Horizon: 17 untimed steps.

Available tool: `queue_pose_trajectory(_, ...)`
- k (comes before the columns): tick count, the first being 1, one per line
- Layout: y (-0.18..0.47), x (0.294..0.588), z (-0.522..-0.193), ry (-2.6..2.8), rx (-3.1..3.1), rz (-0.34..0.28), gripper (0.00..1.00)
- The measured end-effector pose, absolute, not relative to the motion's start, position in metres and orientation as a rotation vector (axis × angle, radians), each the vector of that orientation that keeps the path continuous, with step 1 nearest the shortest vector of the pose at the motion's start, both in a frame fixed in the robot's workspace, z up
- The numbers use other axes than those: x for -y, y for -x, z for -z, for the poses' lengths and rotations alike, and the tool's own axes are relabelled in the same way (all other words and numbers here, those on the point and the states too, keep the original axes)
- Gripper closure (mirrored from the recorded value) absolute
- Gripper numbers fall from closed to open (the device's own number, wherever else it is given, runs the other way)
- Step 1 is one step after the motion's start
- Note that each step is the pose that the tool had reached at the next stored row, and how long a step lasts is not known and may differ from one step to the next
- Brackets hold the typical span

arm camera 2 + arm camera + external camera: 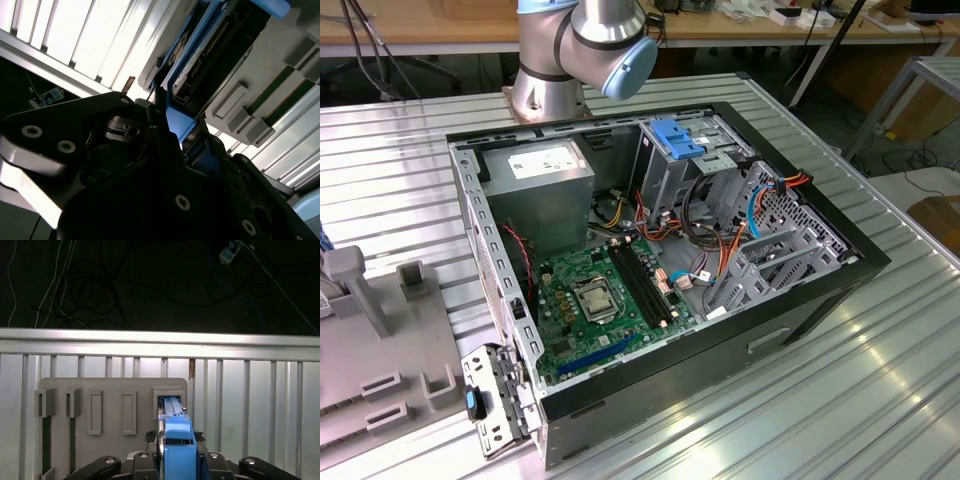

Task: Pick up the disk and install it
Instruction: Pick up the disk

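Two jaws of my gripper (178,120) are pressed together on the disk (177,450), one on each flank of its bright blue carrier. I judge them clamped, since both wrist views show no gap between jaw and plastic. I hold the carrier's end rather than the dark drive body, probably because the plastic frame gives flat, forgiving faces to squeeze. The disk stands on edge, its far end in or just above the end slot of the grey holder plate (112,385). I cannot tell whether it has left the slot. That upright parking looks deliberate, as it offers the narrow end to a pincer coming from straight above. The neighbouring slots (129,412) sit beside it with nothing standing in them. Seen in the exterior view, the holder plate lies at about eight o'clock from the open computer case (860,262), both resting on the ribbed aluminium table (820,400). The case lies on its side with the panel off, so its inside faces upward and can be reached from overhead. At roughly twelve o'clock inside the case is the drive cage (665,180), capped by a light-blue latch plate (675,135).
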<state>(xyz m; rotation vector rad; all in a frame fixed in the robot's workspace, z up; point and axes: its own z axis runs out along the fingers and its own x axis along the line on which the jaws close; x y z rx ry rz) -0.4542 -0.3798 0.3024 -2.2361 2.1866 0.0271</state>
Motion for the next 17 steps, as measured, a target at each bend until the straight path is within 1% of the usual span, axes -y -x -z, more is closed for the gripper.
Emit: queue_pose_trajectory(17,0.4541,0.3799,-0.3054,2.225,-2.198,-0.026,0.63)
